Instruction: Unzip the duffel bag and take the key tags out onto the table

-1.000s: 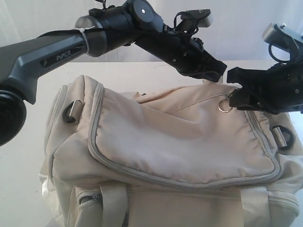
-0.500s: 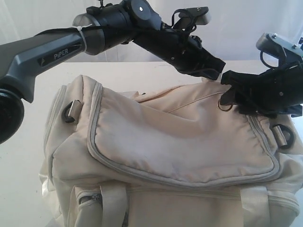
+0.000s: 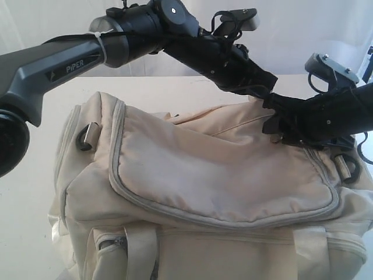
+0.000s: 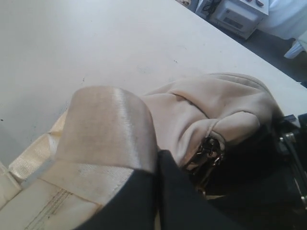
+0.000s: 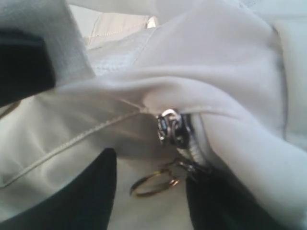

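Black fingers of the right gripper stand well apart, with nothing clamped. The brass ring of the zipper pull lies in the gap between them, loose, hanging from the slider just beyond. The slider sits at the end of the zipper, under a fold of cream cloth.

The left gripper is closed. The webbing handle comes out at its tips, so it seems to have the handle pinched, though the contact itself is hidden. In the exterior view it holds at the far top edge of the bag, just beside the right gripper, as if to brace the cloth.

The bag lies on its side on the table and fills most of the exterior view. Its grey-piped top panel is flat and shut all the way round, as far as can be seen.

By my judgement the task has hardly begun. The bag is steadied and the pull is found and lined up, but it is not gripped and the zipper is still shut. The tags are nowhere in view; presumably they are inside. What remains is to close on the ring, draw the slider round, reach in, and set the tags on the table.
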Controlling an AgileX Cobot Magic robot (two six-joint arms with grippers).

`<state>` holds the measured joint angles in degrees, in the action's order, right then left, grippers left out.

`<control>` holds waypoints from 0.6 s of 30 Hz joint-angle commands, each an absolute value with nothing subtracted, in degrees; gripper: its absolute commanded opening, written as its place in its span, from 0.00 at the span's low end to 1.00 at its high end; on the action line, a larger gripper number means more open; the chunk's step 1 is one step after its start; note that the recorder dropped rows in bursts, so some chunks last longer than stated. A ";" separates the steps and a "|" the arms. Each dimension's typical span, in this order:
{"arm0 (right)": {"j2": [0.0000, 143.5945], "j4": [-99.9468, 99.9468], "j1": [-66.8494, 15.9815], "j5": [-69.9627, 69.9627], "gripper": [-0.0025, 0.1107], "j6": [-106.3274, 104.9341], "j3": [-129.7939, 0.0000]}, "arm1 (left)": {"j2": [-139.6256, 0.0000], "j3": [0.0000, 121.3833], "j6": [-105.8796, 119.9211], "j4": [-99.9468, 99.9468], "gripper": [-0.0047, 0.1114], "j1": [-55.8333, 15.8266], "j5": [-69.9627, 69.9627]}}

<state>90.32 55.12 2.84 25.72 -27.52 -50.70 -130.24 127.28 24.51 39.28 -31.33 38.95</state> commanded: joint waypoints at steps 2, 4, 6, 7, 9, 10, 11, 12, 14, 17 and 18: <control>90.48 55.04 2.85 23.18 0.29 -28.36 -50.75 | -128.57 128.05 25.51 41.90 0.04 -31.39 39.82; 90.48 55.04 2.85 23.83 0.22 -28.36 -50.75 | -128.57 128.05 25.51 41.90 0.04 -31.39 39.82; 90.48 54.70 2.85 25.02 0.15 -28.36 -50.75 | -128.57 128.05 25.51 41.90 0.04 -31.39 39.82; 90.48 54.25 2.85 25.61 0.11 -28.36 -50.75 | -128.57 128.05 25.51 41.90 0.04 -31.39 39.82; 90.48 53.27 2.85 27.15 0.04 -28.36 -50.75 | -128.57 128.05 25.51 41.90 0.04 -31.39 39.82; 90.35 52.75 2.85 27.76 0.02 -28.36 -50.75 | -128.57 128.05 25.51 41.90 0.04 -31.39 39.82; 90.35 52.34 2.85 28.53 0.02 -28.36 -50.75 | -128.57 128.05 25.51 41.90 0.04 -31.39 39.82; 90.27 51.73 2.85 29.29 0.02 -28.36 -50.75 | -128.57 128.05 25.51 41.90 0.04 -31.39 39.82; 90.13 51.03 2.85 30.40 0.02 -28.36 -50.75 | -128.57 128.05 25.51 41.90 0.04 -31.39 39.82; 89.84 50.66 2.85 31.14 0.02 -28.36 -50.75 | -128.57 128.05 25.51 41.90 0.04 -31.39 39.82; 89.64 50.34 2.85 31.32 0.02 -28.36 -50.75 | -128.57 128.05 25.51 41.90 0.04 -31.39 39.82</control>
